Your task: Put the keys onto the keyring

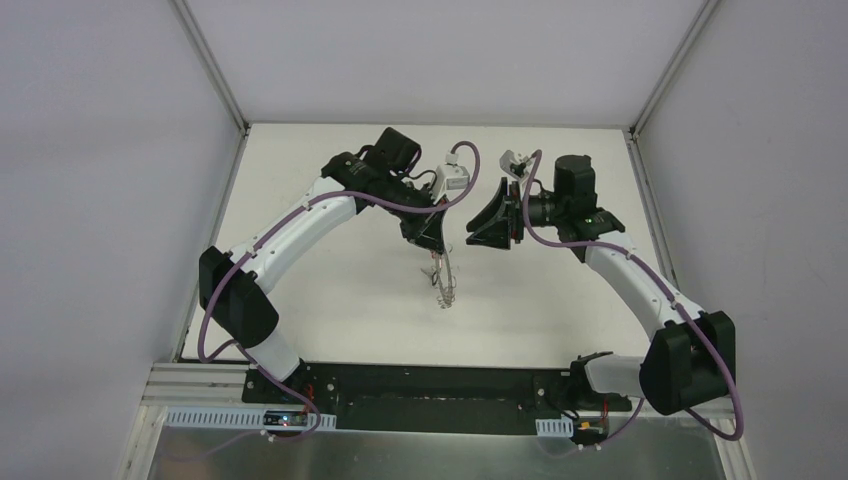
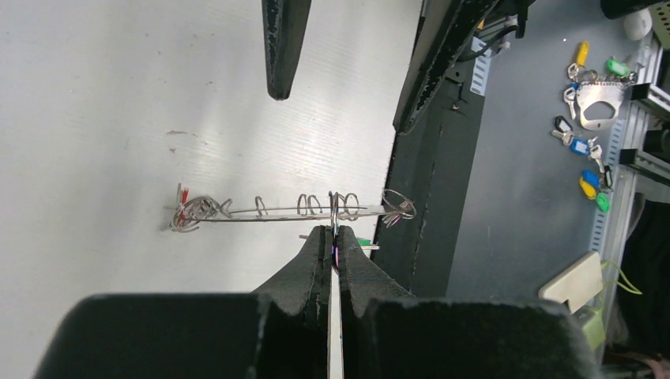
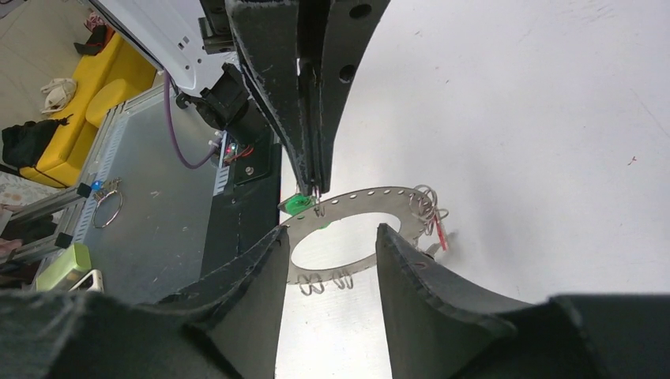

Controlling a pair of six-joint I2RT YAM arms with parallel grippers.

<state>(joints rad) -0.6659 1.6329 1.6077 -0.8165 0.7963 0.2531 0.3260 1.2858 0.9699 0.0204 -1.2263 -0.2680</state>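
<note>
Two grippers are in view, and only your left one has anything in it. Your left gripper (image 2: pixel 333 234) is clenched on a small wire loop on the rim of the keyring (image 2: pixel 269 212), the thin wire pinched between its closed tips. From that wrist camera the ring shows edge-on, running crosswise just ahead of the tips, with small wire loops (image 2: pixel 310 204) standing up along it. A green-headed key (image 2: pixel 363 242) hangs just beside the pinch point. A red-headed key (image 2: pixel 183 199) sits at the far end of the rim, away from the grip. The ring's lower edge hangs clear of the white table (image 2: pixel 111 110).

Your right gripper (image 3: pixel 332 234) is released, jaws standing well apart with nothing between the pads. Through that gap you see the ring's wide hole face-on, beyond the fingers rather than between them. The overhead view puts this gripper beside the left one and apart from the ring, which hangs below the left tips.
</note>
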